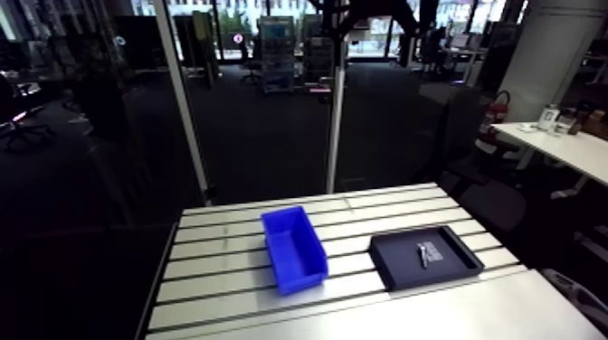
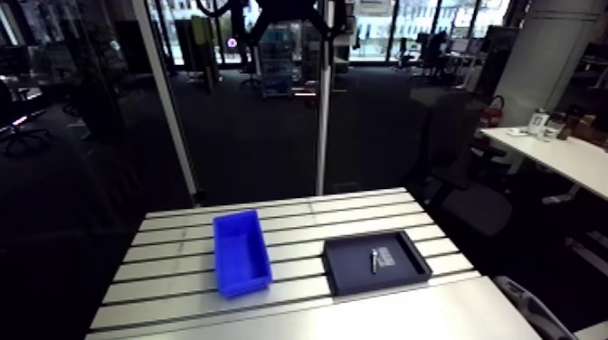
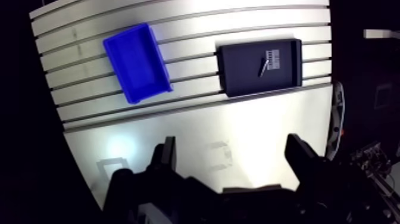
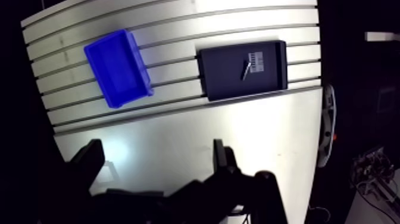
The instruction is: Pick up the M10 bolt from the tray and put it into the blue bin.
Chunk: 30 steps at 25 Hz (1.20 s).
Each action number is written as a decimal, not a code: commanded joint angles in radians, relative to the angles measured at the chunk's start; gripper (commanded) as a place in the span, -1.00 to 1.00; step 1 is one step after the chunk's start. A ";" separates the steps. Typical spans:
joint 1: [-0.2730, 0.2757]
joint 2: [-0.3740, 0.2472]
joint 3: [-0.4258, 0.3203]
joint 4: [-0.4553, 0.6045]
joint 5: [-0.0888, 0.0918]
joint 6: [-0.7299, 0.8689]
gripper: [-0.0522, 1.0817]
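— What does the wrist view give you?

— The gripper (image 3: 232,144), with its fingers wide apart and nothing between them. Only that view lets me read it.

— And the bolt (image 3: 262,67)?

— It lies in the tray (image 3: 238,83), well ahead of the gripper and toward one finger's side. It rests slantwise just beside a pale striped patch (image 3: 273,59) on the tray floor. The bin (image 3: 136,64) is also well ahead, toward the other finger's side and apart from the tray.

— Does the arm view add anything?

— Height. There the bin's walls stand up clearly and the tray shows a low raised rim, while from the wrist both look flat.

— And the surface?

— The table (image 3: 250,128) is smooth plate under the gripper and slotted further ahead. The bin and tray both sit on the slotted part.
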 commanded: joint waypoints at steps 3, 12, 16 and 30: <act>0.000 0.000 0.002 -0.002 0.002 0.002 -0.89; 0.002 -0.014 0.018 -0.012 0.006 0.005 -0.89; 0.003 -0.012 0.015 -0.012 0.005 0.005 -0.89; 0.003 -0.015 0.009 -0.011 0.005 0.003 -0.89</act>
